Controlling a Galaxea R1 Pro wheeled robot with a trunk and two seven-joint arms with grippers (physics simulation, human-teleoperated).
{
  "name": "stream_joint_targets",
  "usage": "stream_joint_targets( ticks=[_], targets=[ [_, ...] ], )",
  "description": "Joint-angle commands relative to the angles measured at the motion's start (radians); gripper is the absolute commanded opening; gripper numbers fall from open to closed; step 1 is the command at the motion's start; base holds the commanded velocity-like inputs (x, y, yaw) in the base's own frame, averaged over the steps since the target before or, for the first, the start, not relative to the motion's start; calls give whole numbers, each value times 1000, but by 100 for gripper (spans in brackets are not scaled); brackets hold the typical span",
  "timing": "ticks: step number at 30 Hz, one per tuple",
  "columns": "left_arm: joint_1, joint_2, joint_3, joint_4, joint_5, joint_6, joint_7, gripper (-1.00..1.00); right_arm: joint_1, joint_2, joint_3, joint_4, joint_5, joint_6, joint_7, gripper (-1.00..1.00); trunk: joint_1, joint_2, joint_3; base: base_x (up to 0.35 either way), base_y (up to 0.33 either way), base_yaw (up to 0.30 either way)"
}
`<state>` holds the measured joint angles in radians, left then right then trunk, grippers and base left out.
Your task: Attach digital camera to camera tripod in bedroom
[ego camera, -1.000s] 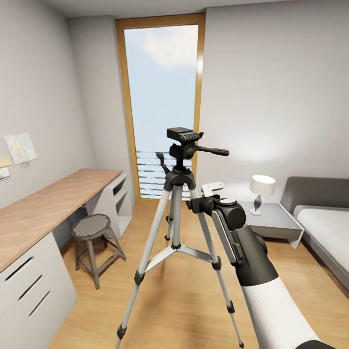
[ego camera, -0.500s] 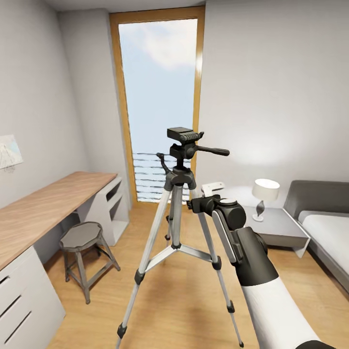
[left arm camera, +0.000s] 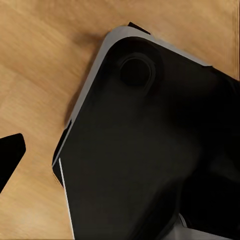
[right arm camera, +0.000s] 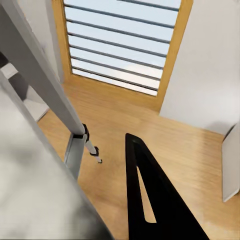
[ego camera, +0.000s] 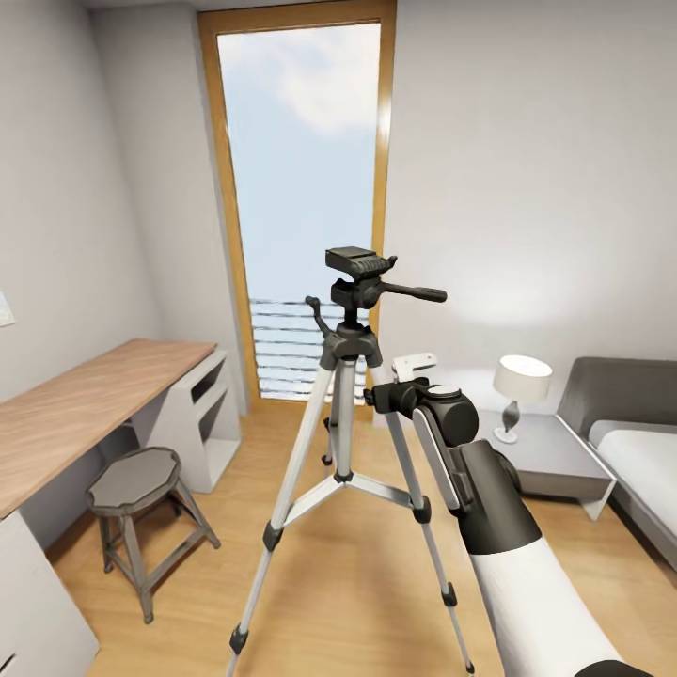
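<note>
The camera tripod [ego camera: 340,376] stands tall in the middle of the head view, with silver legs and a black head with a pan handle [ego camera: 414,292]. My right gripper [ego camera: 381,396] reaches from the right and meets the tripod's right leg just under the head, shut on it. In the right wrist view that leg is a big grey blur [right arm camera: 45,200] beside one black finger [right arm camera: 147,200], and another tripod leg [right arm camera: 40,75] runs toward the window. The digital camera is out of view. One dark fingertip [left arm camera: 10,157] of the left gripper shows over the wood floor.
A wood-topped desk [ego camera: 85,404] runs along the left wall with a round metal stool [ego camera: 132,484] in front. A tall wood-framed window [ego camera: 301,188] is straight ahead. A nightstand [ego camera: 555,461] with a lamp [ego camera: 522,385] and a grey bed [ego camera: 639,442] stand right. My black base [left arm camera: 150,150] is below.
The room has slid in the head view: desk and stool left and nearer, window larger, lamp right. The tripod and my right arm keep the same place in the picture.
</note>
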<state>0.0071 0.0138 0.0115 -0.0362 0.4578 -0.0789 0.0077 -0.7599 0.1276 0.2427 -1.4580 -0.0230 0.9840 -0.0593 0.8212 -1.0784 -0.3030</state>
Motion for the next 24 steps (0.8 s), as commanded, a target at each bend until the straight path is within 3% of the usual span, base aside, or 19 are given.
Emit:
stream_joint_targets(
  ticks=[1,10,24],
  targets=[
    [1,0,1,-2,2,-1,1,100,-1,0,1,-1,-3,4,-7,-100,1,-1,-1,307,-75,0],
    [1,0,0,-2,2,-6,0,100,-1,0,1,0,-3,4,-7,-100,1,-1,-1,268,-58,0],
    [1,-1,-1,-2,2,-10,0,100,0,-2,0,17,-2,-55,-13,-100,1,-1,-1,36,-6,0]
  ],
)
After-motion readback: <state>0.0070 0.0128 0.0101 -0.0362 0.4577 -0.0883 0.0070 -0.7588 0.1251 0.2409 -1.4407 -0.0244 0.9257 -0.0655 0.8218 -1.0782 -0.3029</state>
